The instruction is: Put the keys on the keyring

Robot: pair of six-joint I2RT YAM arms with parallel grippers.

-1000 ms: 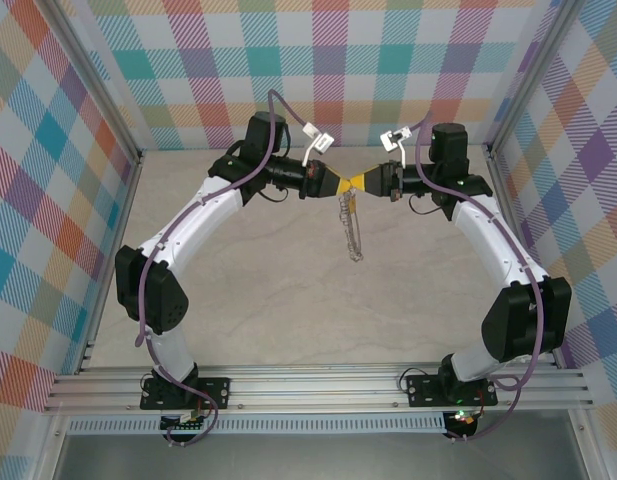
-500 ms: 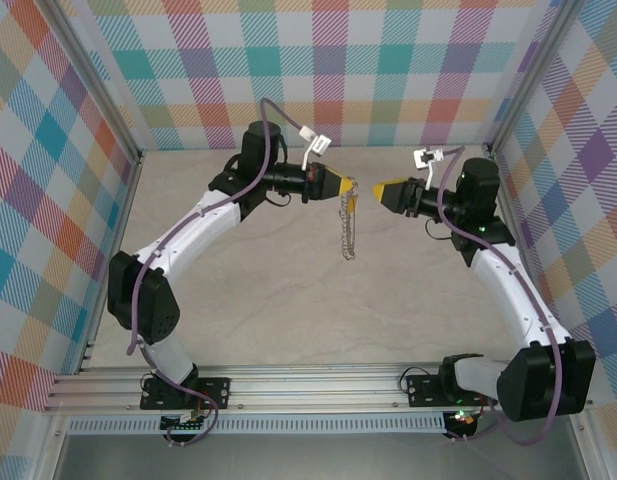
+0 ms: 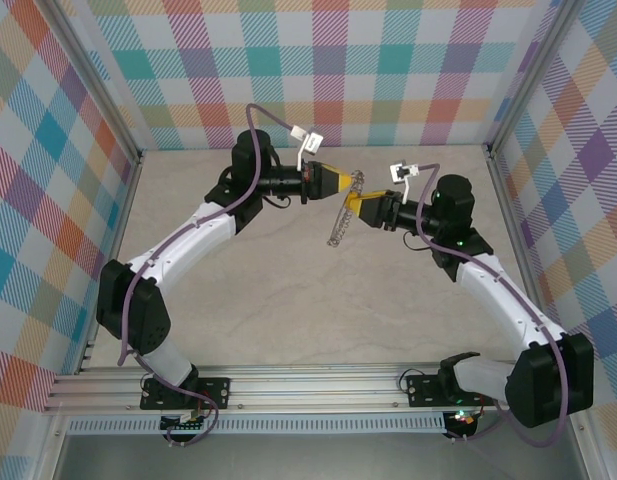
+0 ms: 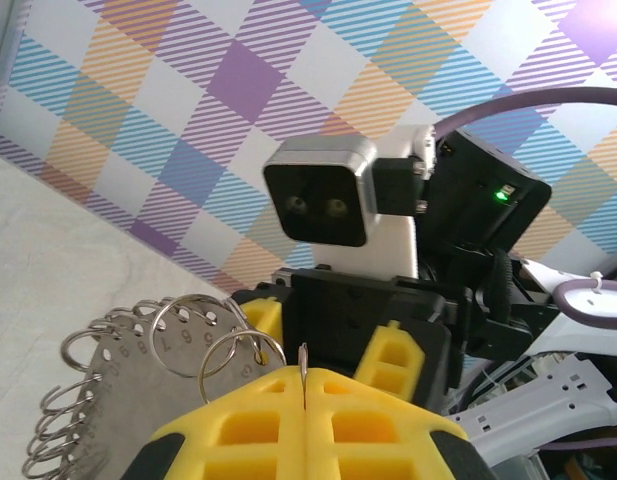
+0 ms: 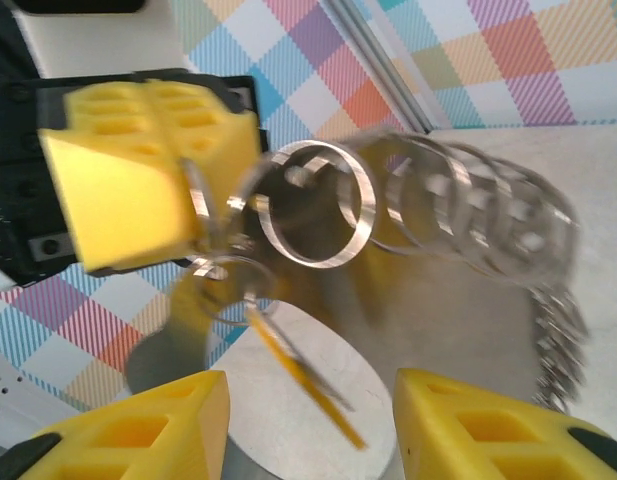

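**Fingers.** L fingers (image 4: 238, 430) are clenching flat together. We are seeing a thin silvery edge of the keyring (image 4: 123, 350) nipped in the seam betw. them, so the left gripper (image 4: 304, 388) is grasping the keyring. R fingers (image 5: 138, 430) are standing apart w/ nothing betw. the pads; the right gripper (image 5: 310, 425) is released.

**Outward, right wrist view.** The small split rings (image 5: 318, 205) are fanning from the L tips at 10 o'clock across to 3 o'clock. Toward 6 o'clock a thin yellow-orange sliver is dangling, and we are taking it for the key (image 5: 300, 375). It appears to be hanging off one small ring. Blur is heavy, so we cannot tell whether it is fully threaded.

**Overhead.** Both arms are meeting above the table (image 3: 288, 300), toward its 12 o'clock end. The keyring is hanging from the L tips toward 7 o'clock, apparently clear of the surface. The R gripper is sitting at approx. 4 o'clock of the L tips, just beside the ring.

**Step in hand (our judgement).** This is the threading stage: L is acting as holder and R is free, w/ the key at or on a ring.

**Next move.**
- Confirm the key is seated past the coil end.
- If not, R is needing to re-pinch the key head & work it round w/ small wrist turns.
- L is needing to steady the ring meanwhile.

**Risk.** The ring may swing and the tiny key may slip off.
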